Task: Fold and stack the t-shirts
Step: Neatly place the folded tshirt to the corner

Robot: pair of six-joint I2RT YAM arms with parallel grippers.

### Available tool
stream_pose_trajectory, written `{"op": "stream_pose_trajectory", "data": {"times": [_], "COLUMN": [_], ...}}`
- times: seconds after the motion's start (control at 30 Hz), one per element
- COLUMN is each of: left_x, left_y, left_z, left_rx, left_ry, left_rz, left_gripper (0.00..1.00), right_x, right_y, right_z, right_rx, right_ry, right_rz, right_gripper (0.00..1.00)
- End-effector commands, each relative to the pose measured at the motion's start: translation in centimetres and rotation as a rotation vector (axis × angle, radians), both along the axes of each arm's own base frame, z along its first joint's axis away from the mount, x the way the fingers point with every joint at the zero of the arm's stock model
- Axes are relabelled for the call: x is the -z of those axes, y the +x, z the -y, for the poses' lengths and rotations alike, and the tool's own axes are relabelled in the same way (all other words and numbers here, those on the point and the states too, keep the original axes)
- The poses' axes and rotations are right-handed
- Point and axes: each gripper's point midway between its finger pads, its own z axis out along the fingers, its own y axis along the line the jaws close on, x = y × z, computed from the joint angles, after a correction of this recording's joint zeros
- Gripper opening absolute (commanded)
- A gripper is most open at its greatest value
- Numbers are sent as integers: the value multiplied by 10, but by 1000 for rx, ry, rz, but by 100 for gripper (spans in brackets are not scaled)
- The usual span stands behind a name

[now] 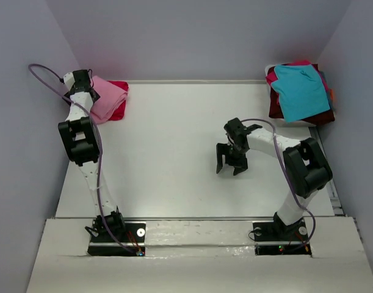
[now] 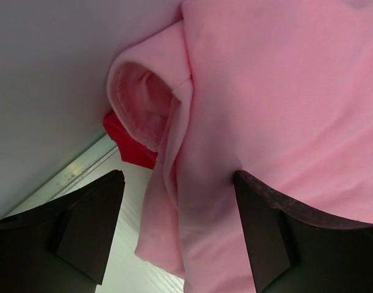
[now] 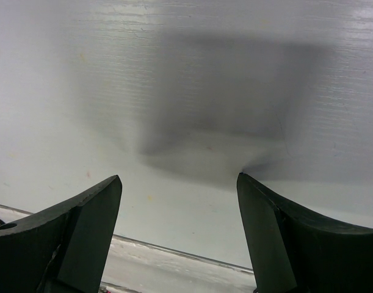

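Observation:
A folded light pink t-shirt (image 1: 107,97) lies at the far left of the table on top of a crimson red one (image 1: 120,97). My left gripper (image 1: 86,79) hovers at its left edge, open. In the left wrist view the pink t-shirt (image 2: 265,91) fills the right half of the frame. A loose fold of it sits between the wide-apart fingers (image 2: 91,226) without being pinched, and a red corner (image 2: 130,146) peeks out beneath. My right gripper (image 1: 230,167) hangs open over the bare table middle (image 3: 192,110), with nothing between its fingers (image 3: 82,232).
A heap of unfolded t-shirts sits at the back right: a teal one (image 1: 302,91) on top, a maroon one (image 1: 276,108) beneath, a bright pink edge (image 1: 272,75) showing. Grey walls close in the table on three sides. The left arm stretches along the left edge.

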Motion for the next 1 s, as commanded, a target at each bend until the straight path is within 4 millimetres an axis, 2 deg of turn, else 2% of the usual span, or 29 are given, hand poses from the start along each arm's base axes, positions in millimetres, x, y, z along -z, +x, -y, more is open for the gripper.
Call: {"op": "stream_pose_trajectory", "data": {"times": [0.0, 0.13, 0.2, 0.23, 0.33, 0.5, 0.6, 0.7, 0.77, 0.8, 0.87, 0.9, 0.93, 0.97], "left_x": [-32, -18, -20, -13, -10, 2, 1, -17, -42, -63, -83, -108, -117, -137], "left_y": [-8, -22, -28, -34, -40, -44, -44, -44, -44, -45, -50, -54, -58, -65], "left_z": [-11, -13, -14, -13, -12, -8, -5, -2, -1, 0, 1, 3, 4, 7], "left_rx": [-69, -102, -122, -132, -137, -128, -116, -101, -89, -79, -75, -68, -61, -62], "left_ry": [29, 4, 8, 4, 4, -19, -30, -33, -24, -13, 1, 12, 18, 19], "left_rz": [64, 31, 29, 16, 7, -30, -31, 0, 39, 75, 106, 149, 161, 201], "left_gripper": [84, 84, 84, 84, 84, 85, 86, 86, 86, 86, 86, 86, 86, 86], "right_x": [-7, -5, -5, -3, -2, -3, -8, -23, -41, -47, -60, -73, -79, -89], "right_y": [3, 0, -1, -3, -5, -5, -2, 9, 22, 26, 35, 43, 47, 53], "right_z": [-1, -2, -3, -2, -4, -5, -4, -6, -9, -8, -10, -11, -12, -13], "right_rx": [9, 16, 21, 22, 25, 27, 30, 31, 29, 26, 20, 15, 11, 7], "right_ry": [26, 34, 42, 41, 54, 58, 51, 61, 73, 68, 73, 79, 80, 82], "right_rz": [34, 26, 22, 17, 10, 14, 30, 80, 143, 166, 214, 258, 278, 308], "right_gripper": [82, 82, 82, 82, 82, 82, 82, 82, 83, 83, 83, 83, 83, 83]}}
